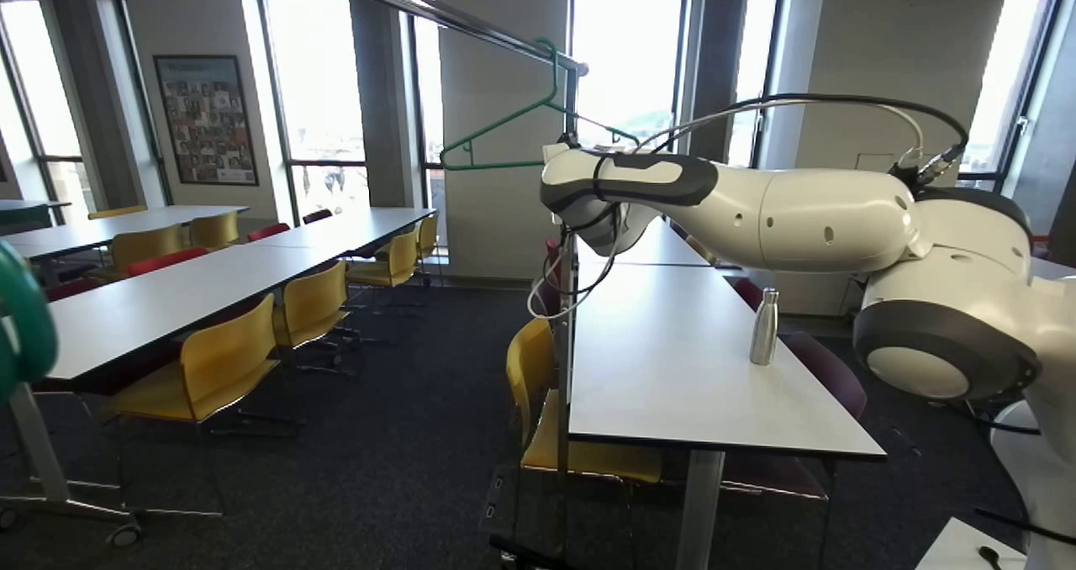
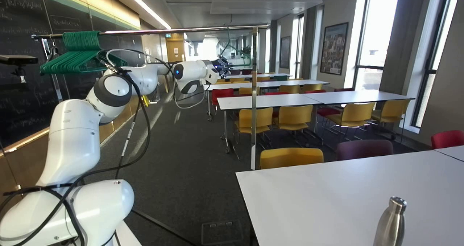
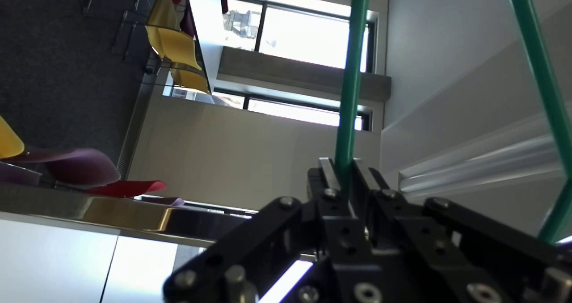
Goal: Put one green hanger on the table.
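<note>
The thin green triangular hanger (image 1: 506,119) hangs by its hook from a shiny metal rail (image 1: 471,26). The black two-fingered gripper (image 3: 345,166) is closed on the hanger's lower bar. A silver metal bottle (image 1: 765,330) stands on the long white-topped table (image 1: 651,368).

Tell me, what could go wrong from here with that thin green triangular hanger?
The green hanger hooks over the shiny metal rail; a downward pull might snag. The black two-fingered gripper pinches only the bottom, so the hanger could tip. A silver metal bottle stands on the long white table; a low swing might topple it.
</note>
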